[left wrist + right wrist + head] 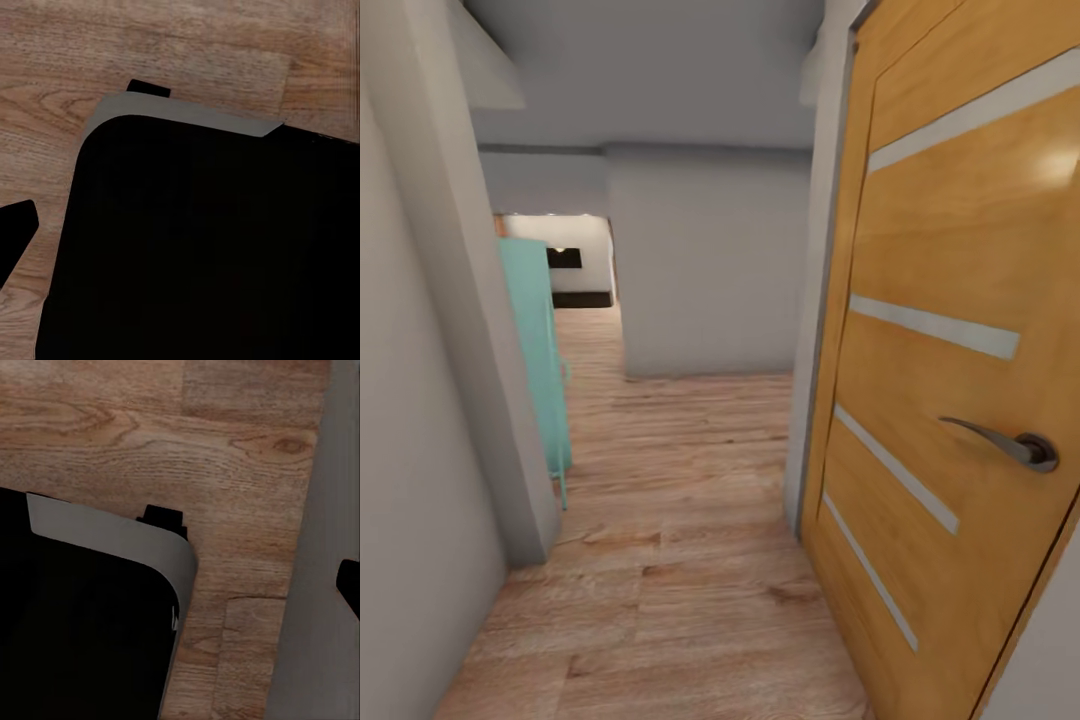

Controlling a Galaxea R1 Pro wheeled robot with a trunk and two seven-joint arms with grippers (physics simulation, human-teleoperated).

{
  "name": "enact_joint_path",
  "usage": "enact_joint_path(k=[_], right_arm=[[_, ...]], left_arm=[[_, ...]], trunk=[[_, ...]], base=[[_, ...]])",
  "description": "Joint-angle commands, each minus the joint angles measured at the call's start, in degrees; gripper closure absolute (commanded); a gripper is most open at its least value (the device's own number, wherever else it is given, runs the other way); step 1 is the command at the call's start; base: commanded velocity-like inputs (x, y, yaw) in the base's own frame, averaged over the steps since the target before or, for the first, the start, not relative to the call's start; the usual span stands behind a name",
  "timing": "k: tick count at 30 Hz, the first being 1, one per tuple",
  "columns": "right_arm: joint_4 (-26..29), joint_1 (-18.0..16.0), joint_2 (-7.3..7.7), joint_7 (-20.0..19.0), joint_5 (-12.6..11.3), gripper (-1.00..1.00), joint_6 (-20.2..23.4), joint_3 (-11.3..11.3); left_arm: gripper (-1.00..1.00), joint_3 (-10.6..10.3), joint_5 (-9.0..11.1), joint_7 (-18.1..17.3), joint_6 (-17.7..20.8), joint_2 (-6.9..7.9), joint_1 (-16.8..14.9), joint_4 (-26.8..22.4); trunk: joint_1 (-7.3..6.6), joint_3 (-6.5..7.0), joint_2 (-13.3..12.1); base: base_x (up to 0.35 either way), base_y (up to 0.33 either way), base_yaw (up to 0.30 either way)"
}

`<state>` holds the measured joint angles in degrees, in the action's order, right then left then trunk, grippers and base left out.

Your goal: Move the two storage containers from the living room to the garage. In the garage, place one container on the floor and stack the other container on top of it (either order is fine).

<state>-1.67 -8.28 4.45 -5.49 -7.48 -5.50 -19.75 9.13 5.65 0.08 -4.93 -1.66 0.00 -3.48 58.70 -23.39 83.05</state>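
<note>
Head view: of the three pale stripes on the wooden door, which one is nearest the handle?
The lowest-but-one stripe, slanting just left of the metal handle on the wooden door; the others sit well above or below.

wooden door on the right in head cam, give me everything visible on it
The wooden door fills the right side of the head view. It looks like warm orange-brown veneer with several slanted pale grey inlay strips. A curved dark metal lever handle on a round rose sits at its right, pointing left. The door stands shut in the corridor's right wall, its near edge against a grey frame, its bottom just above the wood-plank floor. Nothing else touches it.
</note>
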Motion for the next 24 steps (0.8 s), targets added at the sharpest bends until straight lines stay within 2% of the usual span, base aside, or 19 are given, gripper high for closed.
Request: enact_joint_path(k=[1, 7, 12, 19, 24], right_arm=[[-0.18, -0.07, -0.01, -0.31, -0.62, -1.00, -0.34, -0.42], [-0.18, -0.07, 0.06, -0.31, -0.57, -1.00, -0.36, -0.52], [-0.18, -0.07, 0.13, -0.31, -0.54, -1.00, -0.36, -0.55], [-0.18, -0.07, 0.13, -0.31, -0.60, -1.00, -0.31, -0.55], [-0.18, -0.07, 0.12, -0.31, -0.60, -1.00, -0.30, -0.55]], left_arm=[[-1.00, 0.01, 0.59, 0.01, -0.12, -0.02, 0.00, -0.04], [-1.00, 0.05, 0.58, 0.01, -0.16, -0.01, 0.00, -0.09], [-1.00, 0.06, 0.56, 0.01, -0.23, -0.01, 0.00, -0.12], [-1.00, 0.09, 0.52, 0.01, -0.21, -0.01, 0.00, -0.12], [-1.00, 0.01, 0.58, -0.02, -0.09, 0.04, 0.00, -0.09]], trunk=[[0.03, -0.06, 0.03], [0.03, -0.06, 0.03], [0.03, -0.06, 0.03], [0.03, -0.06, 0.03], [0.03, -0.06, 0.03]], base=[[0.311, -0.081, 0.000], [0.279, -0.029, 0.070], [0.067, -0.004, 0.168], [0.013, -0.001, 0.031], [0.237, 0.000, 0.002]])
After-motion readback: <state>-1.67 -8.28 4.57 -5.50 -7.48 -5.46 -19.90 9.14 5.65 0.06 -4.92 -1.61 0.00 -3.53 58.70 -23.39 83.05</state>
